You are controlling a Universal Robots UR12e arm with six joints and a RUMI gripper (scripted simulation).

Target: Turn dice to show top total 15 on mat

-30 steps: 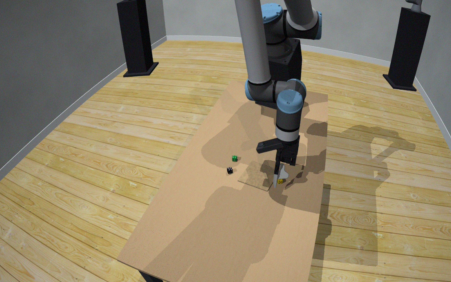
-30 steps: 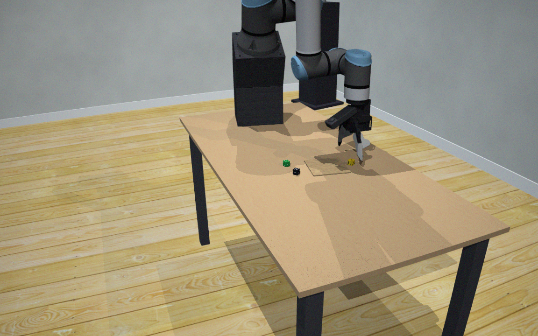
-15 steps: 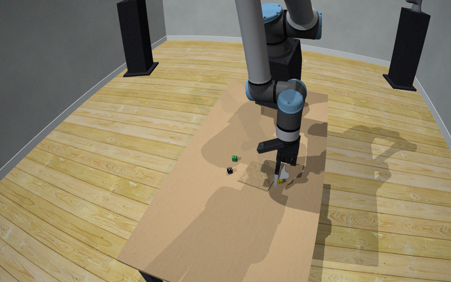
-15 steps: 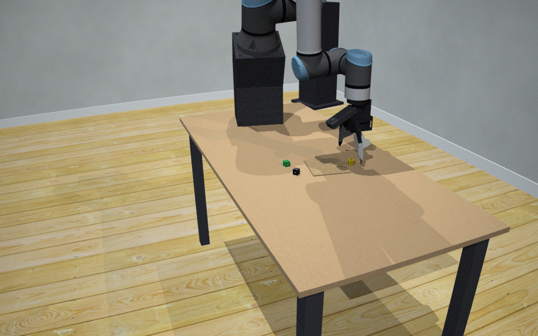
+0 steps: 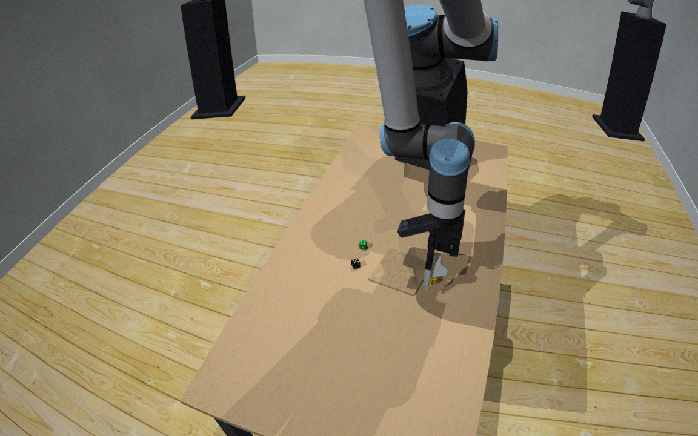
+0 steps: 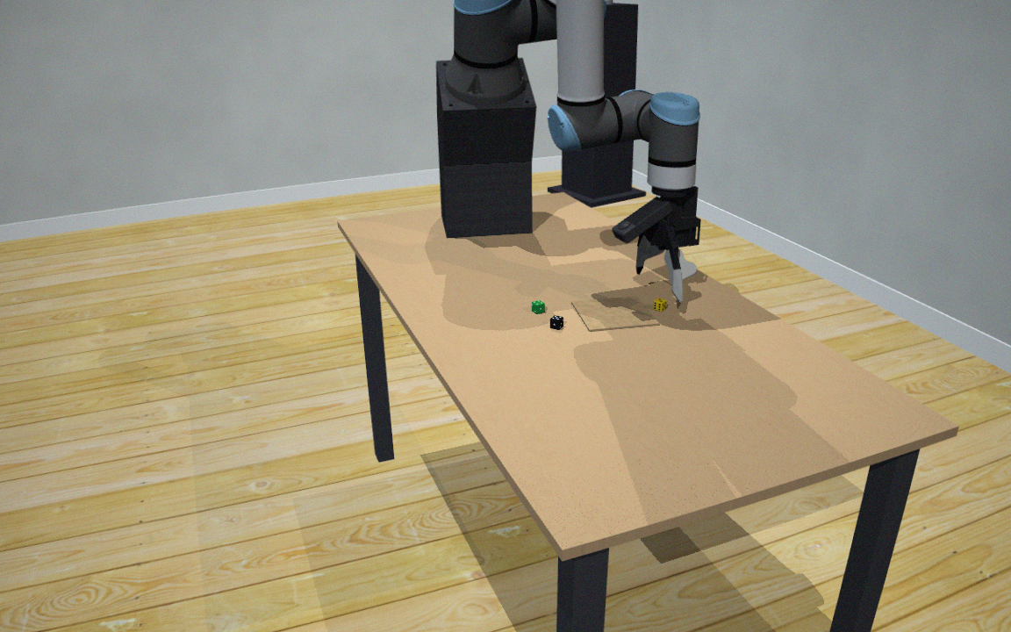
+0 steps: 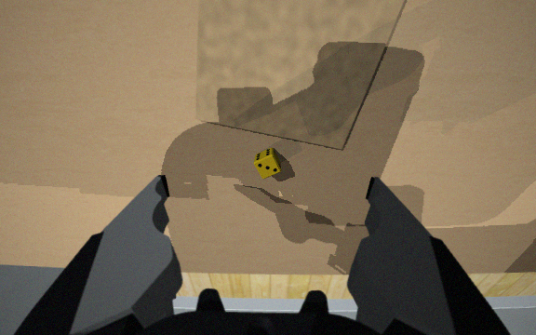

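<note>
My gripper (image 5: 432, 275) (image 6: 658, 287) (image 7: 267, 178) is open and empty, above the yellow die. The yellow die (image 5: 433, 280) (image 6: 660, 305) (image 7: 267, 163) rests on the table just off the mat's edge; in the wrist view it shows a three face and a six face. The square mat (image 5: 395, 266) (image 6: 620, 320) (image 7: 259, 46) bears no die. The green die (image 5: 363, 244) (image 6: 538, 307) and the black die (image 5: 355, 263) (image 6: 556, 322) rest on the table on the mat's other side, apart from each other. Their top numbers are too small to read surely.
The wooden table (image 5: 297, 325) (image 6: 493, 377) carries all the dice and the mat. The arm's dark pedestal (image 6: 485, 173) stands at the table's far end. The arm casts broad shadows over the mat and the yellow die.
</note>
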